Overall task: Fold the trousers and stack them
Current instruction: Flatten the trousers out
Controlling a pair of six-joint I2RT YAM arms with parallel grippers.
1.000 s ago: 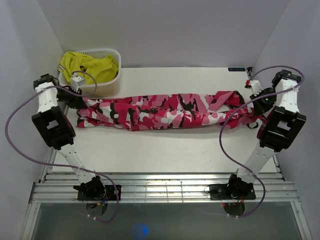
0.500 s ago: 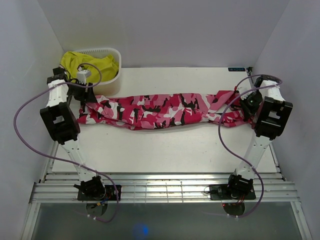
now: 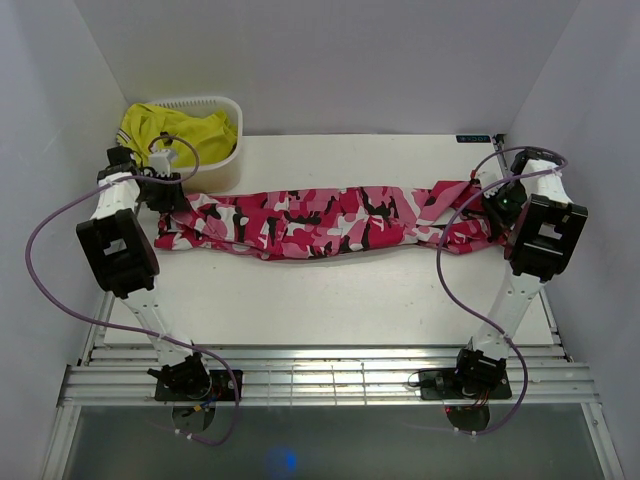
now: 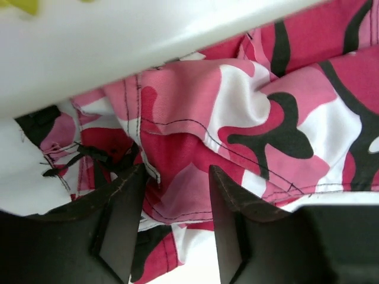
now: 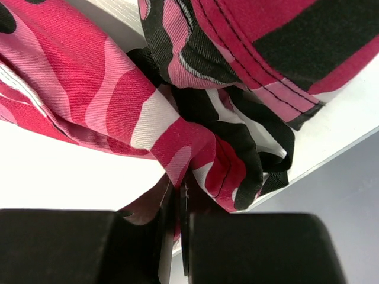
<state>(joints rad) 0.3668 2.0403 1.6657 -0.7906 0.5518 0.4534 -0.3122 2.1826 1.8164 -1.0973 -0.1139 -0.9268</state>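
Note:
The camouflage trousers [image 3: 320, 220] lie stretched out across the table, left to right. My left gripper [image 3: 172, 198] is at their left end, next to the basket. In the left wrist view it [image 4: 174, 198] is open, with its fingers astride a fold of the trousers [image 4: 249, 118] lying on the table. My right gripper [image 3: 495, 208] is at the right end. In the right wrist view it [image 5: 177, 204] is shut on a bunched fold of the trousers [image 5: 106, 94] near the table's right edge.
A white basket [image 3: 215, 165] holding a yellow garment [image 3: 180, 130] stands at the back left, its wall [image 4: 118, 47] right behind the left gripper. The table's right edge [image 5: 337, 142] is close to the right gripper. Purple cables hang from both arms.
Both arms have swung inward and lowered onto the trouser ends. The right end of the trousers has shifted a little left and toward the back; the cloth is more bunched.

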